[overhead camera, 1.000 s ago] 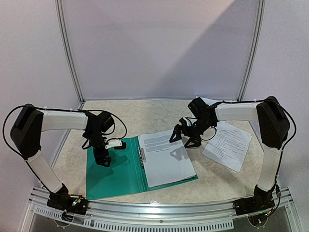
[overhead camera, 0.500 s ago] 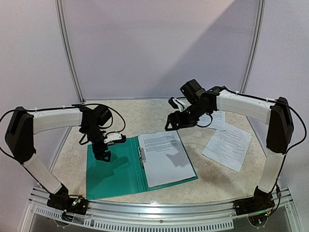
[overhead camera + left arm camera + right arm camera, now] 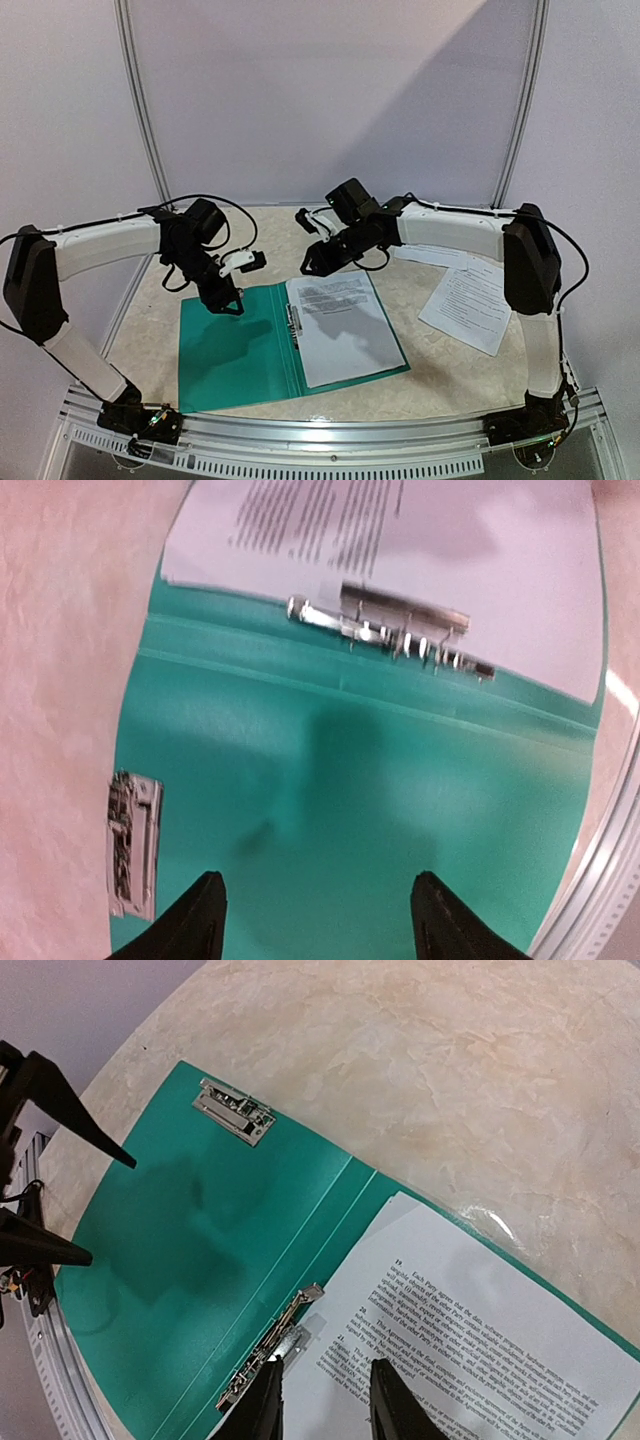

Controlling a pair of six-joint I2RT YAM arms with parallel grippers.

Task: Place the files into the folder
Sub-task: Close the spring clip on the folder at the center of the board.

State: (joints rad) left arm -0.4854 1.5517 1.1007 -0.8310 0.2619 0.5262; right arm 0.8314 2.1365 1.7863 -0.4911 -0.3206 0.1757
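Note:
The teal folder (image 3: 235,360) lies open on the table, and a printed sheet of the files (image 3: 345,330) rests on its right half beside the metal spine clip (image 3: 293,325). More files (image 3: 475,300) lie loose on the table to the right. My left gripper (image 3: 228,303) hovers over the far edge of the folder's left cover (image 3: 400,780), open and empty (image 3: 320,920). My right gripper (image 3: 308,265) hangs over the sheet's top left corner near the clip (image 3: 270,1345). Its jaws (image 3: 325,1410) stand narrowly apart with nothing between them.
A small metal clip (image 3: 235,1110) sits at the far edge of the left cover. Another loose sheet (image 3: 435,255) lies partly under the right arm. A metal rail (image 3: 320,440) runs along the table's near edge, and white panels wall the back.
My right arm has swung left from the far right corner of the sheet in the folder to above the folder's spine clip, its jaws narrowing. My left gripper has moved toward the cover's far edge and narrowed a little.

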